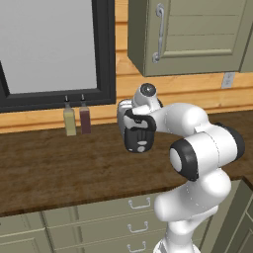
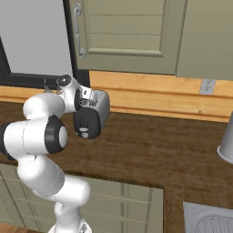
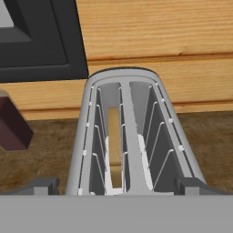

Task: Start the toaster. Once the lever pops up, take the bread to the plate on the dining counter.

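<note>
Gripper (image 3: 116, 185) poised above the toaster (image 3: 125, 136), jaws spread wide, one dark tip at each side, gripping nothing. Silver shell, two slots; the tan bread (image 3: 114, 150) sits low in the left one. Slots run away toward the wood-panelled wall. Toaster stands on the dark wood countertop (image 1: 59, 168).

Base views flank arm, sharing toaster (image 1: 132, 129) on counter (image 2: 154, 145), hand view close above slots

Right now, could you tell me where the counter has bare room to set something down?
The wide wood stretch of the counter in front of the two bottles, left of the toaster, is bare. So is the stretch right of the toaster toward the grey cup. Around the toaster it is crowded by the arm.
</note>
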Controlling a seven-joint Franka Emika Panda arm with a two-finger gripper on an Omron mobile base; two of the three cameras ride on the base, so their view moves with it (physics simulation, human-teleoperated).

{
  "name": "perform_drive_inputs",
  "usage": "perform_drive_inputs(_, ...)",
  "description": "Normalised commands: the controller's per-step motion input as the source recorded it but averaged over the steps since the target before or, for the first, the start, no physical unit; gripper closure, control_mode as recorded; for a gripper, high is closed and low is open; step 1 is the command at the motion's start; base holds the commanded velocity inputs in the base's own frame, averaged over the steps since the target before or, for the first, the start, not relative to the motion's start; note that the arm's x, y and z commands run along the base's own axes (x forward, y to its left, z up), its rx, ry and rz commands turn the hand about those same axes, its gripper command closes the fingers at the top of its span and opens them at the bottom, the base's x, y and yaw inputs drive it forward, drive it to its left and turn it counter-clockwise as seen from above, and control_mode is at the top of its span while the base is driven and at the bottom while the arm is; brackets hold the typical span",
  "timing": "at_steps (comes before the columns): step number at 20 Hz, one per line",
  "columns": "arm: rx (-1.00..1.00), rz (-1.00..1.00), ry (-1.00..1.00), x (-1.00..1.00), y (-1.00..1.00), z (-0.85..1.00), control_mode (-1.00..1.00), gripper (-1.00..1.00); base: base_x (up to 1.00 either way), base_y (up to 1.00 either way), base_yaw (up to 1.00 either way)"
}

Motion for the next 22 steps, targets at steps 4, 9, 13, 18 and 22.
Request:
perform_drive_inputs(4, 0.0, 0.0, 0.0, 0.0, 0.0, 0.0, -1.0, -1.0, 0.0, 0.0, 0.0)
perform_drive_inputs(9, 0.0, 0.0, 0.0, 0.0, 0.0, 0.0, -1.0, -1.0, 0.0, 0.0, 0.0)
perform_drive_inputs(13, 0.0, 0.0, 0.0, 0.0, 0.0, 0.0, -1.0, -1.0, 0.0, 0.0, 0.0)
perform_drive_inputs(18, 0.0, 0.0, 0.0, 0.0, 0.0, 0.0, -1.0, -1.0, 0.0, 0.0, 0.0)
perform_drive_inputs(22, 0.0, 0.0, 0.0, 0.0, 0.0, 0.0, -1.0, -1.0, 0.0, 0.0, 0.0)
